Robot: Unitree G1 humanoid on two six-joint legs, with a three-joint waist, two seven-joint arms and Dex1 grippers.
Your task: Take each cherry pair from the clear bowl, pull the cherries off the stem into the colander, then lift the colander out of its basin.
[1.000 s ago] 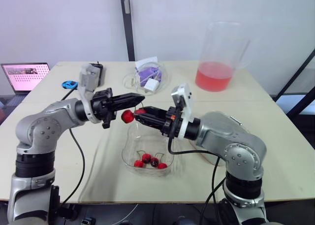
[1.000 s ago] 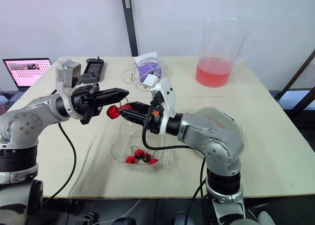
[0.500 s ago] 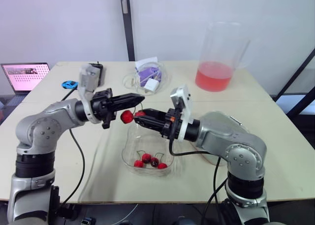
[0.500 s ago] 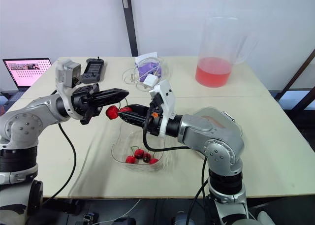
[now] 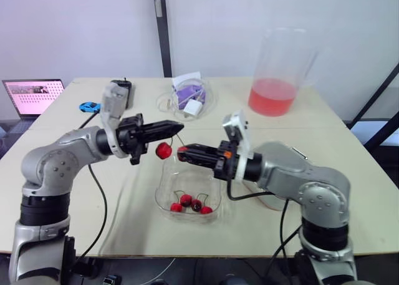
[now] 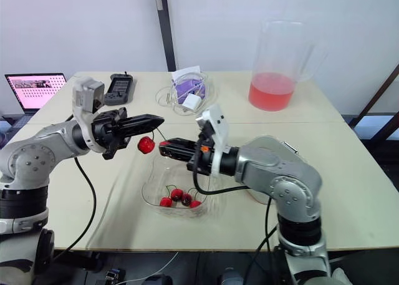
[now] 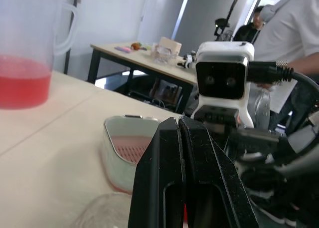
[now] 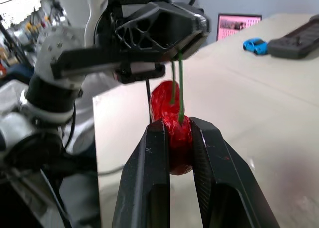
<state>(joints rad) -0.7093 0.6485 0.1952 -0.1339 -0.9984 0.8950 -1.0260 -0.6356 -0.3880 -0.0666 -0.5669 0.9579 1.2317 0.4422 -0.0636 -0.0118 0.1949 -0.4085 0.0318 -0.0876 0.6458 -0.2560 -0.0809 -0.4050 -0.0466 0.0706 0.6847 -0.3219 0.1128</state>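
Over the bench, at 12 o'clock of the clear bowl, the left end effector clenches the thin stem and the right end effector grasps one probably soft, light cherry.

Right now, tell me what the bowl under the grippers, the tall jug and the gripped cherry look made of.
Clear bowl: thin transparent plastic, probably; the table shows through its glossy wall.
Jug: frosted translucent plastic, it seems, red liquid visible inside.
Cherry in the right gripper: shiny, evenly red, thin green stems; real or imitation, I cannot tell.
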